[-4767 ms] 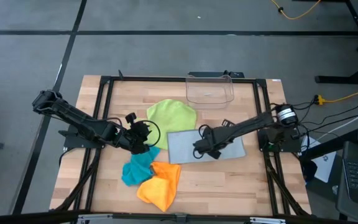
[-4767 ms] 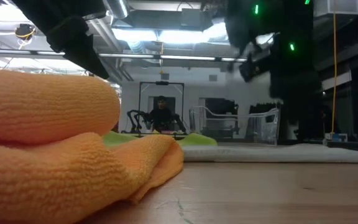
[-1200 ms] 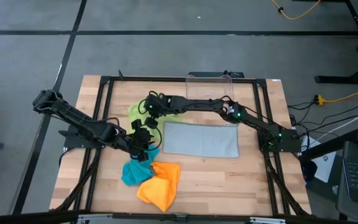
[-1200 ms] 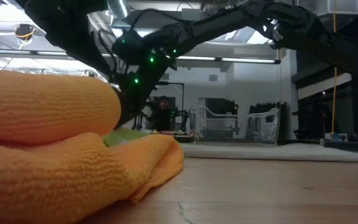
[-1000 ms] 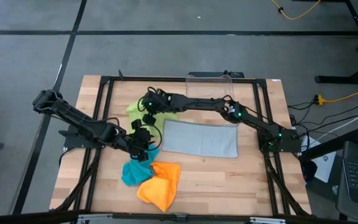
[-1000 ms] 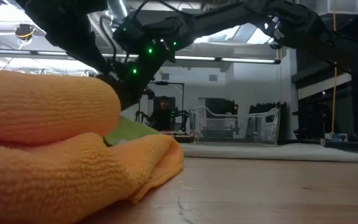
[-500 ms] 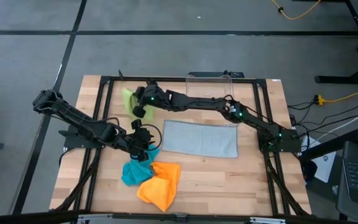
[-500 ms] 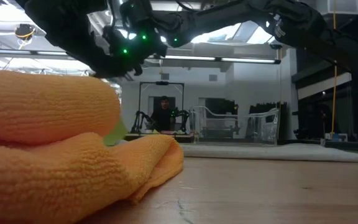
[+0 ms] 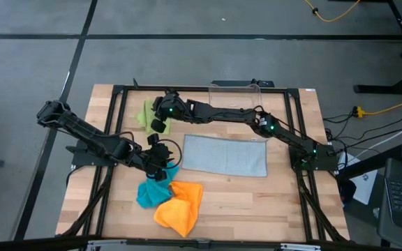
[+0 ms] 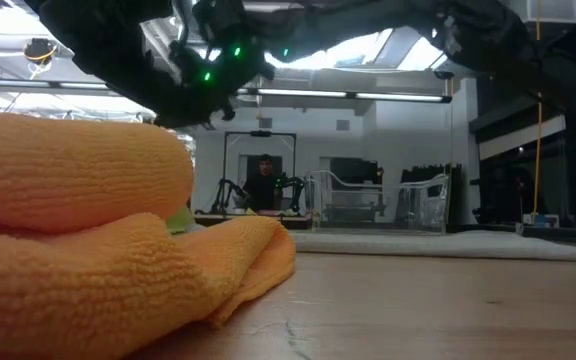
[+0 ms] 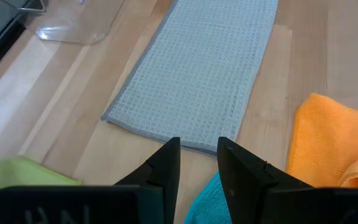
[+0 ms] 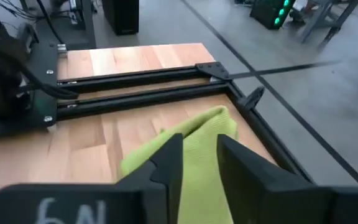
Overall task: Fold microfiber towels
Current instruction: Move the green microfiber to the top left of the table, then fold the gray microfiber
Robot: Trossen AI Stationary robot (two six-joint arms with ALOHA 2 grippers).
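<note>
Grey towel (image 9: 225,155) lies flat and folded into a long rectangle at the table's (image 9: 285,202) centre; all positions below are referenced to it.

Right gripper (image 9: 158,124) is extended across the table to a point beyond the grey towel's left far corner, raised above the green towel (image 9: 146,113). In the right wrist view its fingers (image 12: 166,163) stand slightly parted with a narrow gap between them and hold nothing; the green towel (image 12: 194,146) lies loosely folded over on the wood below them, beside the black frame rail (image 12: 135,87).

Left gripper (image 9: 160,155) sits just beside the grey towel's left short edge, over the teal towel (image 9: 152,189). In the left wrist view its fingers (image 11: 166,168) are slightly parted, with nothing between them; the grey towel (image 11: 201,74) lies ahead of them, and a teal corner (image 11: 205,204) shows under them.

Orange towel (image 9: 179,206) lies bunched on the near side of the grey towel, touching the teal towel. In the low view it fills the left foreground (image 10: 98,240).

Clear bin (image 9: 236,99) stands at the table's far edge, beyond the grey towel.
</note>
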